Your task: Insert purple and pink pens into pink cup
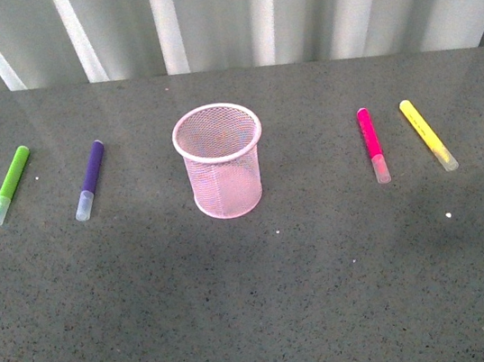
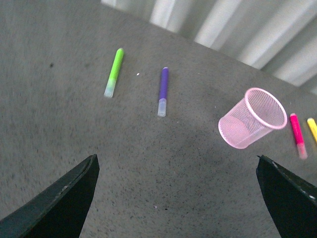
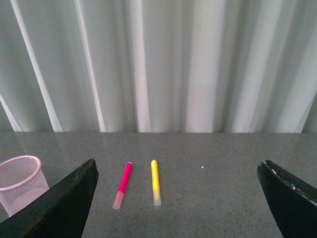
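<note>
Presently left gripper (image 2: pixel 176 159) and right gripper (image 3: pixel 176 163) gape empty. Pink cup (image 1: pixel 221 159) stands centred toward the desk's far edge, purple pen (image 1: pixel 90 179) leftward, pink pen (image 1: pixel 372 144) rightward. Risk: neighbouring green marker (image 1: pixel 10 185) and yellow marker (image 1: pixel 427 134) invite a wrong pick.

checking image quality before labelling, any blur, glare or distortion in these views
Front view: evenly lit, sharp, the wall reflects faintly on the far table. Left wrist view: pink cup looks tilted by the camera angle, pink pen clear near the edge. Right wrist view: sharp, bright wall.
</note>
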`<state>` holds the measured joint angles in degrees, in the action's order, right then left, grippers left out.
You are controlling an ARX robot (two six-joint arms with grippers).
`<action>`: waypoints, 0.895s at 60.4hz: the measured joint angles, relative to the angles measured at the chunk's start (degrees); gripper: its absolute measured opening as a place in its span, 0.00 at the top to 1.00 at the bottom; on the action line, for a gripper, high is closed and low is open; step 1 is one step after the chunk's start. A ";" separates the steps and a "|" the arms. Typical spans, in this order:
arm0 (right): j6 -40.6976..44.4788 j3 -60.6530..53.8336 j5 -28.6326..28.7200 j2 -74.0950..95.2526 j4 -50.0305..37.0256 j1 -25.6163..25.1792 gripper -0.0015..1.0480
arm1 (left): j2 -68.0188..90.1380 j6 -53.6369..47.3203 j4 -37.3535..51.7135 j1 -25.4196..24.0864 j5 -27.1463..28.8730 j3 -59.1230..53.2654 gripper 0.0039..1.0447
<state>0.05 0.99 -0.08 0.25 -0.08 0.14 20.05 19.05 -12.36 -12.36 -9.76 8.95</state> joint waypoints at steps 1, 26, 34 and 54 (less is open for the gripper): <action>0.00 0.00 -0.07 0.00 -0.02 0.00 0.07 | 2.10 0.74 1.09 -1.66 -0.96 0.59 0.06; -0.04 0.00 -0.04 0.00 0.00 0.00 0.07 | 65.59 -16.92 12.09 13.90 4.33 34.36 0.06; -0.02 0.00 -0.02 0.00 0.00 0.00 0.07 | 73.61 -15.52 10.64 16.26 6.43 43.82 0.06; -0.02 0.00 -0.02 0.00 0.00 0.00 0.07 | 89.57 -15.43 5.25 20.09 8.70 56.48 0.06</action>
<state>0.03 0.99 -0.10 0.25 -0.08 0.14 109.62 3.62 -7.11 7.73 -1.06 65.43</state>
